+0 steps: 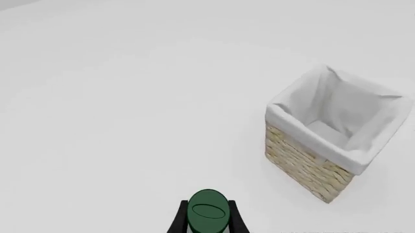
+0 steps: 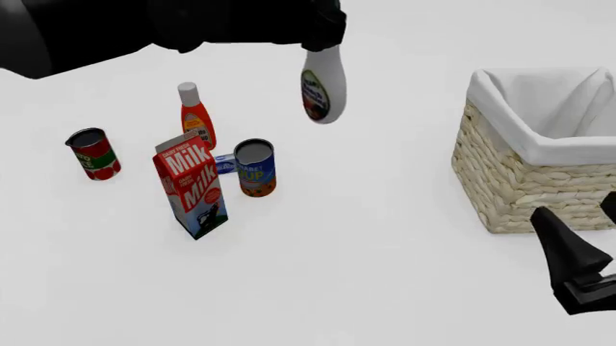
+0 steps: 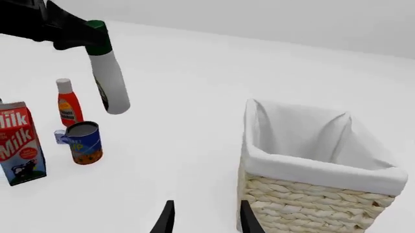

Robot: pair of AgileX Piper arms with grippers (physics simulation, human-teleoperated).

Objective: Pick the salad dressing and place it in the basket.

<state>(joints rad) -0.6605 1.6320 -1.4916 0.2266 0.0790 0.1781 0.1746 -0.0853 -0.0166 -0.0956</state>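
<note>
The left pincer is clamped on the salad dressing, high above the worktop. It is not over the basket yet. The right pincer waits, apart.

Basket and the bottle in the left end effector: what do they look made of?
Square tan basket: woven wicker by its braided strands, matte white cloth lining. White pear-shaped salad dressing bottle: probably smooth plastic, slightly glossy, with a dark green cap.
</note>
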